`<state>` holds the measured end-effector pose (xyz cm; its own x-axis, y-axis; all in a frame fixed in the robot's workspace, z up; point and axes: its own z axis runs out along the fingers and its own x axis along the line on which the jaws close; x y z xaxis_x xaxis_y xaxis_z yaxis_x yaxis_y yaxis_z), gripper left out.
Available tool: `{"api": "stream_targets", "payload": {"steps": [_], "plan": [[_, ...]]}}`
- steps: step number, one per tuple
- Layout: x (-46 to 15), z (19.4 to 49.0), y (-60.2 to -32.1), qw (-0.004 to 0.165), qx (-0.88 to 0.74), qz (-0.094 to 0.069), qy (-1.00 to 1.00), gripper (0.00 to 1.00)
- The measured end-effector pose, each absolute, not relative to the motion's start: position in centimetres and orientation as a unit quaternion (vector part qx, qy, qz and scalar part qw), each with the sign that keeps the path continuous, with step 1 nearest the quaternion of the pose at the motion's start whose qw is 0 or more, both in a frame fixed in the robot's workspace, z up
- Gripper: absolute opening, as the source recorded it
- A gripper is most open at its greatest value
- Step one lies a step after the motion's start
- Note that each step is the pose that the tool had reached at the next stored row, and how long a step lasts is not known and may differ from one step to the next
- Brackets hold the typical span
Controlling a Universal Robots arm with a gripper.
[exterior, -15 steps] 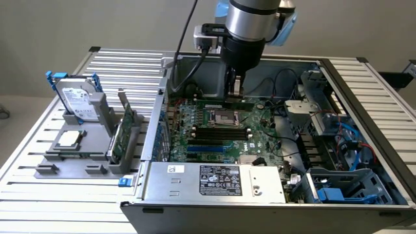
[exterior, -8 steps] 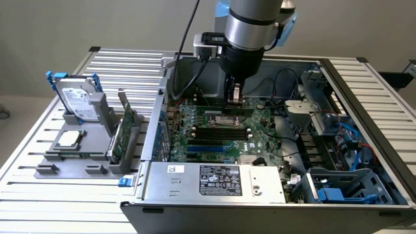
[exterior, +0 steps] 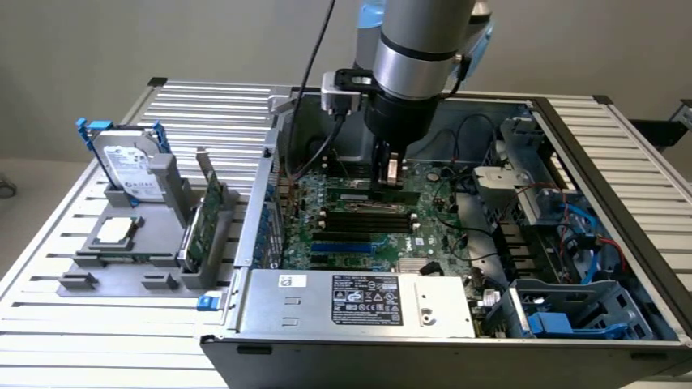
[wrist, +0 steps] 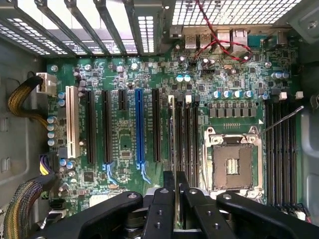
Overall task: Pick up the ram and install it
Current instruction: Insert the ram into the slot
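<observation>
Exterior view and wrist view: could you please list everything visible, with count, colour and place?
table: one, silver slats, under everything
computer case: one, grey, open, on the table
motherboard: one, green, inside the case
power supply: one, silver, in the case's end nearest the exterior camera
processor socket: one, silver frame, on the motherboard
ram: one, green with black chips, at the black slots, in the gripper
fixture: one, grey, exterior view's left
hard drive: one, silver, blue rails, upright in the fixture
expansion card: one, green, upright in the fixture
arm: one, silver, above the case
gripper: one, black, shut on the ram
</observation>
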<state>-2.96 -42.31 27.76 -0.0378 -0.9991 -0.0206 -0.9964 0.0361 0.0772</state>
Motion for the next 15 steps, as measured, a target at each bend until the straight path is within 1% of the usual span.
{"api": "stream_targets", "payload": {"steps": [15], "plan": [[-2.9, 25.0, -42.3, 0.019, 0.694, -0.035, -0.719, 0.14]]}}
